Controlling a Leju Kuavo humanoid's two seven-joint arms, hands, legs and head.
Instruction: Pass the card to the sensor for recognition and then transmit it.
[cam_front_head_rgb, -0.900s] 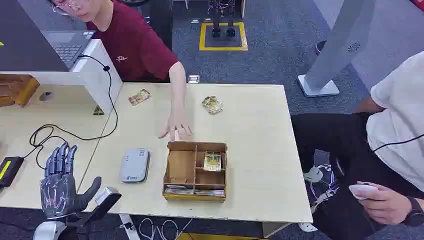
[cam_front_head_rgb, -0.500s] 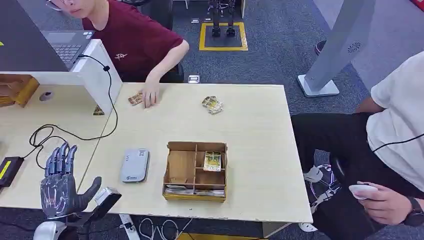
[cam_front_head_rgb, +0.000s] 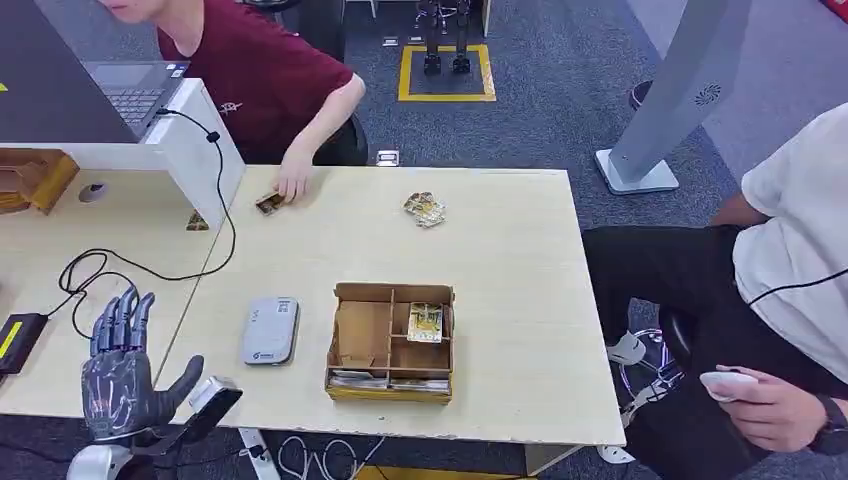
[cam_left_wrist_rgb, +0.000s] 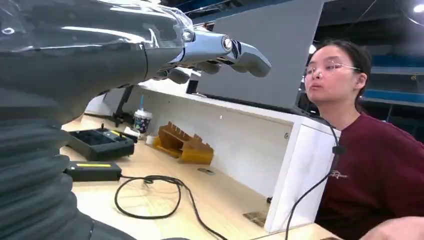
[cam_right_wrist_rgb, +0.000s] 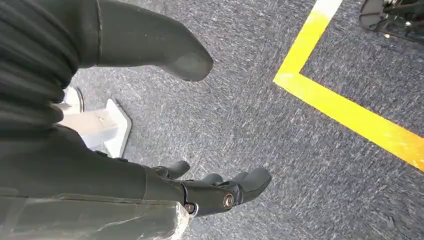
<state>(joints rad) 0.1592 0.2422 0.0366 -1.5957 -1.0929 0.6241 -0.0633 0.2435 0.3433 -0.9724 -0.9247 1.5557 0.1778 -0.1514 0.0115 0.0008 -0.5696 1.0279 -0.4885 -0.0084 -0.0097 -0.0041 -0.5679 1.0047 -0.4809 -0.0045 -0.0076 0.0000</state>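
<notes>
Left hand raised and empty, waiting for a card

I hold my left hand (cam_front_head_rgb: 120, 375) up at the table's near edge, fingers spread wide with nothing in them, likely so a card can be taken. My right hand (cam_right_wrist_rgb: 150, 187) hangs over the floor, fingers loosely apart, empty. The card (cam_front_head_rgb: 269, 202) lies at the far edge under a person's hand (cam_front_head_rgb: 292, 184), well apart from the grey sensor (cam_front_head_rgb: 270, 331) beside the wooden box (cam_front_head_rgb: 391, 342).

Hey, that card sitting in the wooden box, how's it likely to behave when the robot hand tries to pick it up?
The card looks thin and flat, so it is probably light and a bit bendy. It lies flat in a walled compartment of the wooden box, so thick fingers may struggle to get under an edge. The left hand is open, away from it.
</notes>
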